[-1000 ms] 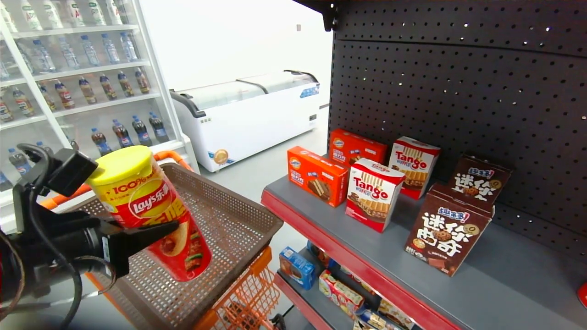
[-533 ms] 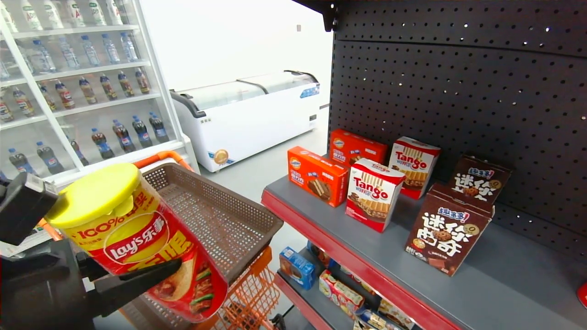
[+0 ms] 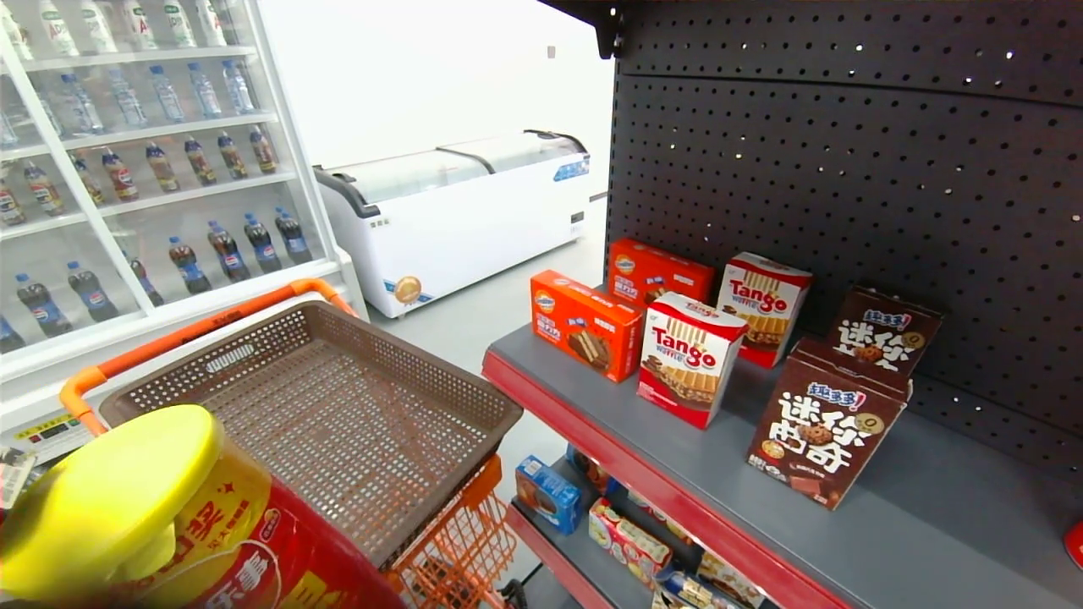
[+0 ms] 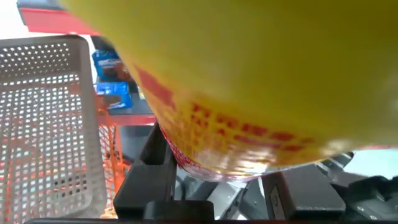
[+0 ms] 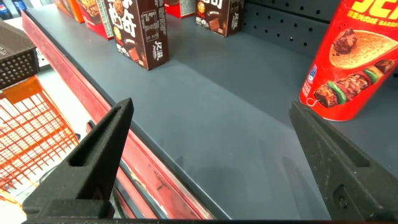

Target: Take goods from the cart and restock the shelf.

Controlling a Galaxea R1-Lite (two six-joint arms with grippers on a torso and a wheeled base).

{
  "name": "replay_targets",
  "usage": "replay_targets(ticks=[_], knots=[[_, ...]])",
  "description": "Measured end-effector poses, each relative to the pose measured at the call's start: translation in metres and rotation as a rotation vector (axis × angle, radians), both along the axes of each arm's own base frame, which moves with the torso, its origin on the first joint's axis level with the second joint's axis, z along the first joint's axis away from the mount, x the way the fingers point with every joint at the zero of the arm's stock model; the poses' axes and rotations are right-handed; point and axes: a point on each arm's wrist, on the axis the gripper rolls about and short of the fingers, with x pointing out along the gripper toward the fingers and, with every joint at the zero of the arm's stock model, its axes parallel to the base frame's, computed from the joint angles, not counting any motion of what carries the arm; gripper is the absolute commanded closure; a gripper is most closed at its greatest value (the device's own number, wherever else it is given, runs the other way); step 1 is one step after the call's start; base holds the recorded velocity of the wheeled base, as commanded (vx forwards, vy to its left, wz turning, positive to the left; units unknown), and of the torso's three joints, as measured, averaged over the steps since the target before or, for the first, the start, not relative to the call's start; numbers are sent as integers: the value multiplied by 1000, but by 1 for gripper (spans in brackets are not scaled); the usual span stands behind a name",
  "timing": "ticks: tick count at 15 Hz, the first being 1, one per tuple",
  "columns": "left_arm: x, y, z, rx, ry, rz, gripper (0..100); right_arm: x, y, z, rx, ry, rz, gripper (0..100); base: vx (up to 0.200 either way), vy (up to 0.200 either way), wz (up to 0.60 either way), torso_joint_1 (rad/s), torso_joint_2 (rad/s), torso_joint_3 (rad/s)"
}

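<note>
Chip canister (image 3: 144,516), yellow-lidded, clamped between the fingers of the left gripper (image 4: 214,180), well clear of the left end of the shelf (image 3: 931,524); right gripper (image 5: 210,109) spread wide, empty, above the same shelf, near a second red canister (image 5: 351,59) standing upright on it.

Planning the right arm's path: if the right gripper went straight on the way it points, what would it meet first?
Probably the bare grey shelf top, between the brown box and the red can; depth is unclear.
</note>
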Motion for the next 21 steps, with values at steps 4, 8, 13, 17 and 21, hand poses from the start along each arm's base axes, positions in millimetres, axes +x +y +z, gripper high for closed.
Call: replay_targets(ticks=[4,8,13,17,21], knots=[[-4,0,1,-9,-13,-39,100,0,0,0,0,0,0,0,0,0,0,0,0,0],[-4,-1,1,-10,-13,-51,100,0,0,0,-1,0,2,0,0,0,-150,1,2,2],[-5,-3,-2,-4,4,-74,100,0,0,0,-1,1,2,0,0,0,-480,-5,1,2],[-4,-4,-3,1,12,-76,100,0,0,0,-1,0,2,0,0,0,0,0,0,0],[-3,-4,-6,6,23,-76,100,0,0,0,-1,0,2,0,0,0,0,0,0,0]])
